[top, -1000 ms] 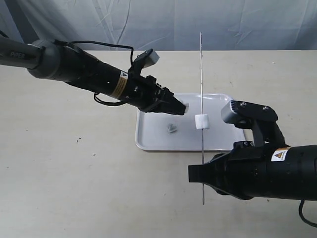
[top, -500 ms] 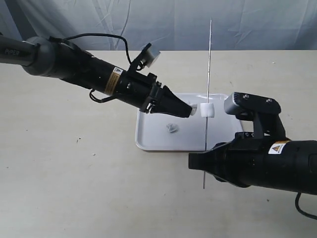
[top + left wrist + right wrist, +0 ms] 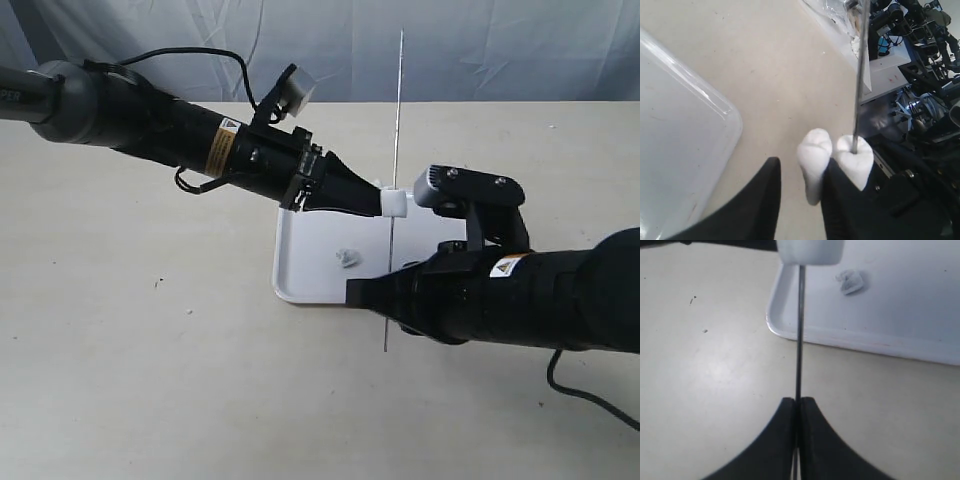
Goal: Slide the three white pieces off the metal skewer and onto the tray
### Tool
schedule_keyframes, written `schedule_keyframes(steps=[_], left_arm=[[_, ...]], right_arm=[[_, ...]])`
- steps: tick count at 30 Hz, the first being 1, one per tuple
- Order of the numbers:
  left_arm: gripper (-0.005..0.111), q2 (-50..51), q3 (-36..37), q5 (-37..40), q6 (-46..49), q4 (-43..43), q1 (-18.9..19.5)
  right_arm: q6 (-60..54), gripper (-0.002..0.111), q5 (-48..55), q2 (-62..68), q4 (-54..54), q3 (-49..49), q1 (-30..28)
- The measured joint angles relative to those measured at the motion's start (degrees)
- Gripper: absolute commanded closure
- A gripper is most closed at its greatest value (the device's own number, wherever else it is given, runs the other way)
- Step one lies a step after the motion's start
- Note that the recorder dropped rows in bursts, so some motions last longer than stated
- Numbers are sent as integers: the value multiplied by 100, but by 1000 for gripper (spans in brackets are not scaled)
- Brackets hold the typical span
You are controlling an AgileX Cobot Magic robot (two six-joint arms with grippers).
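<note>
**One piece sitting on the skewer, right beside the left pincer's tip**

The right pincer (image 3: pixel 797 404) is squeezing fully closed on the skewer (image 3: pixel 396 120), holding it nearly upright. The rod's short lower end is hanging below the grip and its long upper end is rising above both arms.

A speared piece (image 3: pixel 397 203) is sitting partway up the rod, above the right pincer. In the exterior view it is hanging over the tray (image 3: pixel 292 285).

The left pincer (image 3: pixel 383 203) is reaching in from the left, with its tip just beside that speared piece. Its jaws are standing partly open. In the left wrist view a second piece (image 3: pixel 813 162) is sitting between them, resting against one finger (image 3: pixel 840 205), with a gap showing before the other finger (image 3: pixel 762 200). I cannot tell whether it is being gripped or is only clinging there. It is touching the speared piece, which is lying on the outer side of that same finger.

A third piece (image 3: pixel 347 257), small and crumpled, is lying loose on the tray floor, apart from both pincers.

The tray is resting flat on the table (image 3: pixel 150 380).
</note>
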Motion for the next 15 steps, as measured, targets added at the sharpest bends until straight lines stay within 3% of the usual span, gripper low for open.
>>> schedule_keyframes(steps=[15], left_arm=[[79,0,0,0,-64,121,13]], right_arm=[[0,109,-218,900,-11,-147,0]])
